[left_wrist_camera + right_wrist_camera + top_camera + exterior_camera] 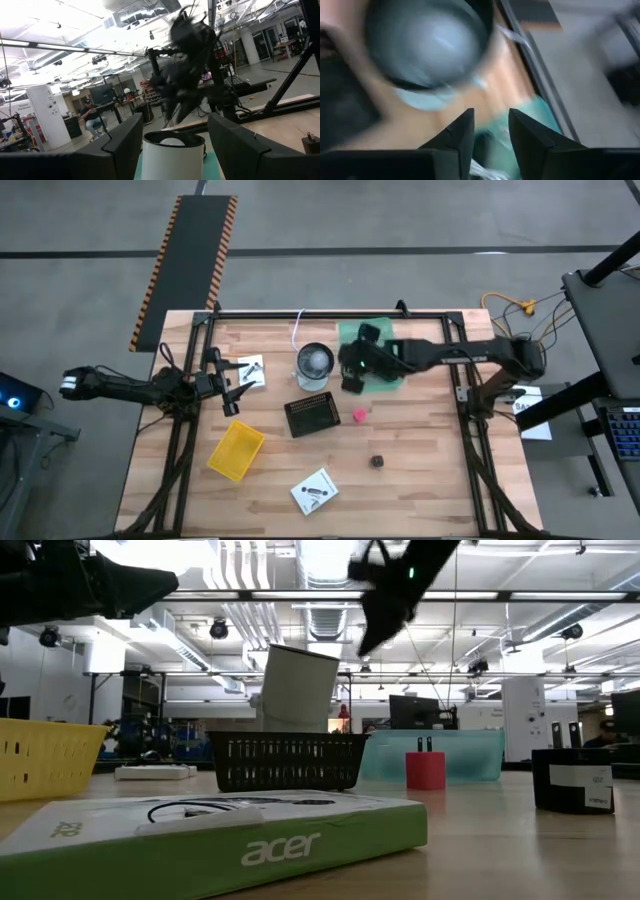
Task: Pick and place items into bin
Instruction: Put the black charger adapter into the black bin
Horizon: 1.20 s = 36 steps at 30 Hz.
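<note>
My right gripper (pixel 350 378) (pixel 490 117) hangs open above the table, over the teal bin, just right of the round cup (pixel 314 364) (pixel 427 40); nothing shows between its fingers. My left gripper (pixel 232 390) (pixel 175 122) waits open at the table's left, pointing toward the cup (pixel 172 155). On the wood lie a tiny red cube (pixel 359 416) (pixel 425 768), a dark die (pixel 378 462), a white packet (pixel 315 492) near the front edge, and another white packet (pixel 250 370) beside the left gripper. A white cable (pixel 298 330) lies behind the cup.
A black mesh basket (pixel 312 415) (pixel 290 760) stands in front of the cup, and a yellow basket (pixel 236 450) lies front left. Black frame rails (pixel 180 440) run along the table's sides and back. Bare wood shows at the front right.
</note>
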Motion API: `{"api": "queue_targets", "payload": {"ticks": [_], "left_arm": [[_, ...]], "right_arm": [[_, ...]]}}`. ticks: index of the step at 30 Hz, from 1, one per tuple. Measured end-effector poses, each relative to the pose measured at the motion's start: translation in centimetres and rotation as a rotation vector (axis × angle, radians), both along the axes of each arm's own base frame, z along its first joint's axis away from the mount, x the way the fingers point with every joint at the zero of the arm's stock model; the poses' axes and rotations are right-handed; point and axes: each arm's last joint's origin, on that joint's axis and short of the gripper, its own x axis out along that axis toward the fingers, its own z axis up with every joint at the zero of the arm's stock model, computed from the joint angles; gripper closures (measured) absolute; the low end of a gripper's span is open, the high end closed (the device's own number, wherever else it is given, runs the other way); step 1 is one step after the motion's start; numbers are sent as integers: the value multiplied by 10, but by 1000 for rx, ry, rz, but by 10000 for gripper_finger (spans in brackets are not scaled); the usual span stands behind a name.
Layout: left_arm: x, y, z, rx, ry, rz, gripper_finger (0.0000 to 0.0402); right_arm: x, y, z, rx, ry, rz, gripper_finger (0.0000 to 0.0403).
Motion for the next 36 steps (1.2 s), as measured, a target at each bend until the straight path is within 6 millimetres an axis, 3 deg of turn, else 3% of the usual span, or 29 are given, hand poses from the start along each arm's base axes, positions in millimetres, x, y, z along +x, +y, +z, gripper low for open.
{"api": "queue_targets", "payload": {"ticks": [5, 9, 12, 16, 26, 31, 36], "left_arm": [[0, 0, -1, 0, 5, 0, 194], [0, 0, 0, 0, 4, 0, 194], [0, 0, 0, 0, 4, 0, 194], [0, 0, 0, 0, 3, 0, 194], [0, 0, 0, 0, 4, 0, 194], [1, 0, -1, 0, 5, 0, 194], [1, 0, 0, -1, 4, 0, 194]], "right_arm": [[-6, 49, 18, 29, -81, 185, 291], [-11, 86, 22, 226, -107, 394, 283], [-16, 110, 19, 317, -78, 473, 266], [-23, 137, -1, 375, 61, 482, 229], [-36, 174, -43, 555, 301, 210, 122], [-39, 194, -57, 604, 366, 211, 106], [-39, 201, -68, 576, 405, 224, 106]]}}
